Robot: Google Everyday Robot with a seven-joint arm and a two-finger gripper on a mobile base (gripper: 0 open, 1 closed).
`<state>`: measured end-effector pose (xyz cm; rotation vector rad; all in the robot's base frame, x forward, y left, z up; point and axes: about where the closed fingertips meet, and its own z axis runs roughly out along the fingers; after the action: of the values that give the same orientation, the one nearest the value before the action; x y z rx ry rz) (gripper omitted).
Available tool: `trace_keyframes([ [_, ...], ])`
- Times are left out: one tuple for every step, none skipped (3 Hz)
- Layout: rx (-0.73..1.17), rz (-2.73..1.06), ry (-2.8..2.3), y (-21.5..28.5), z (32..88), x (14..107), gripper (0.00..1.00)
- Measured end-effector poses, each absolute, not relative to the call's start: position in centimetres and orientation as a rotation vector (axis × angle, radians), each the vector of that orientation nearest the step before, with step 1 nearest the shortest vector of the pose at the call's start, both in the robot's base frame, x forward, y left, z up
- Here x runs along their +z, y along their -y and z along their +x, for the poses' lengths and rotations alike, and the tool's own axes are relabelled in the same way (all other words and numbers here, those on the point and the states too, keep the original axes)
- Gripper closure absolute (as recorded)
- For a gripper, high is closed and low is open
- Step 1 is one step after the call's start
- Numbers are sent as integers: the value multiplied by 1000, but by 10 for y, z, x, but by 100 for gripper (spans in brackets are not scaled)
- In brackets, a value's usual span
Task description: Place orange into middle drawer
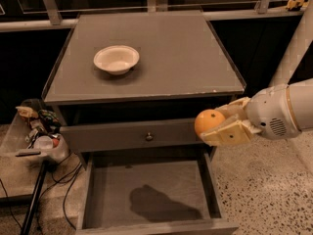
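Note:
The orange (208,122) is round and glossy. My gripper (226,125) is shut on it, coming in from the right, and holds it in front of the cabinet's right side, level with the closed upper drawer front (132,135). The middle drawer (146,192) is pulled open below, a wide grey box with low side walls and a flat floor. The orange hangs above the drawer's right wall, near its back corner. The arm's shadow lies on the drawer floor.
A shallow white bowl (116,59) sits on the grey cabinet top (195,58). A tray of clutter (39,133) on a stand and cables stand at the left. Speckled floor lies to the right.

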<state>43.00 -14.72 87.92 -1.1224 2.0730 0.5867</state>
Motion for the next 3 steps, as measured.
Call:
trace_keyframes([
  [620,-1107,-2093,140,432,862,100],
  [684,-1050,-2112,129,438,819,100],
  [733,-965,-2147,119,446,762,100],
])
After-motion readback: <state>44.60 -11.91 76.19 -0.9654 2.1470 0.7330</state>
